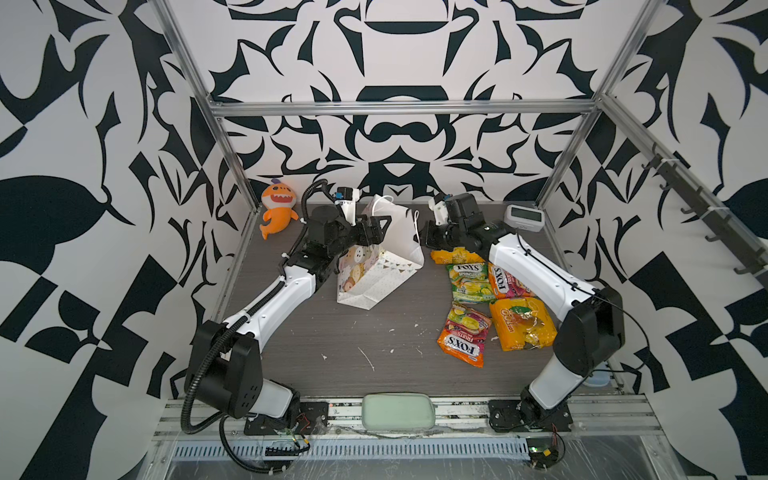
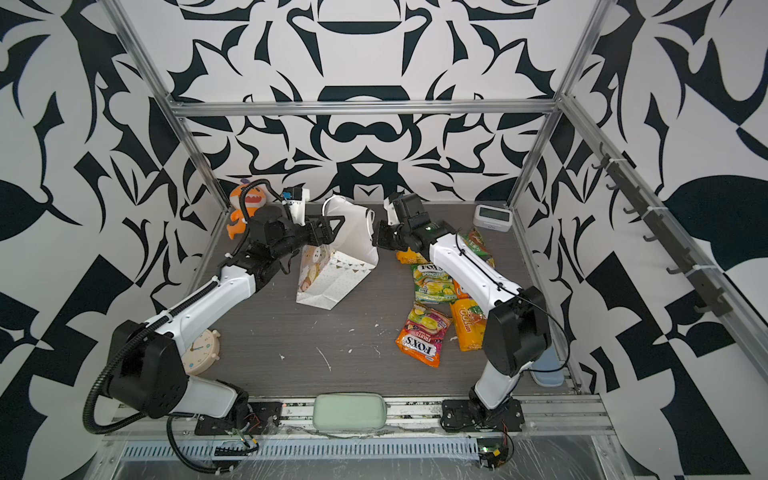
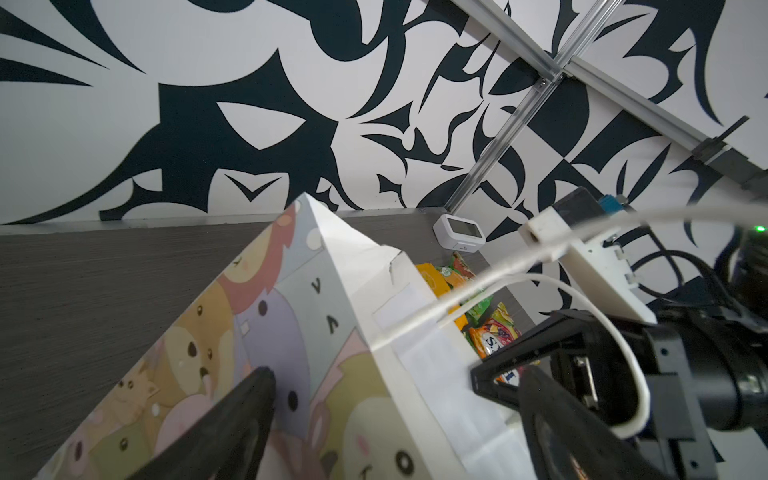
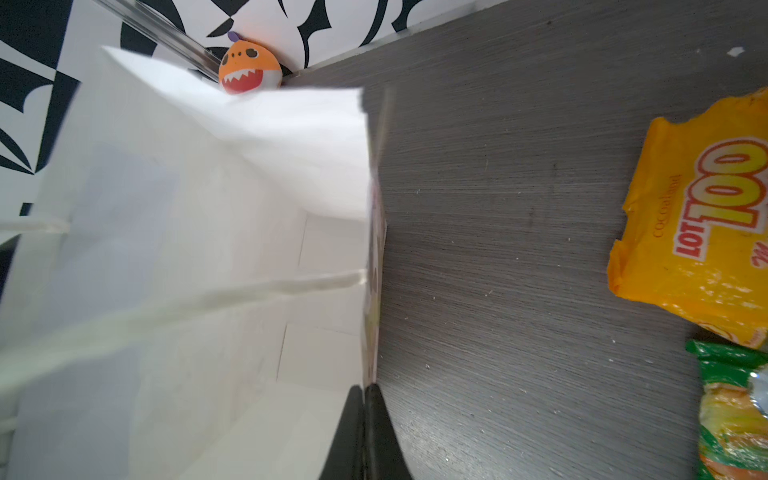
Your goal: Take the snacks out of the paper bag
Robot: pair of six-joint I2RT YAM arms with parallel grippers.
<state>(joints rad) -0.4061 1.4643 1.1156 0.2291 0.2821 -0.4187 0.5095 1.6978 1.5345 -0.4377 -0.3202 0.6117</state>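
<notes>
The white paper bag (image 1: 374, 274) (image 2: 332, 278) leans in the middle of the table, its mouth toward the back. My left gripper (image 1: 376, 230) (image 3: 399, 382) is open and straddles the bag's printed wall (image 3: 291, 324): one finger outside, one in the mouth. My right gripper (image 1: 426, 239) (image 4: 365, 390) is shut on the edge of the bag's opposite wall (image 4: 187, 249). Only white paper shows inside. Several snacks lie on the table to the right: a green FOX'S packet (image 1: 467, 282), an orange-red one (image 1: 463, 336) and a yellow LOT 100 packet (image 1: 523, 324) (image 4: 698, 232).
An orange plush shark (image 1: 277, 210) sits in the back left corner and a white digital clock (image 1: 523, 218) at the back right. A cream alarm clock (image 2: 203, 347) stands beside the left arm. A pale green pad (image 1: 398, 411) lies on the front rail.
</notes>
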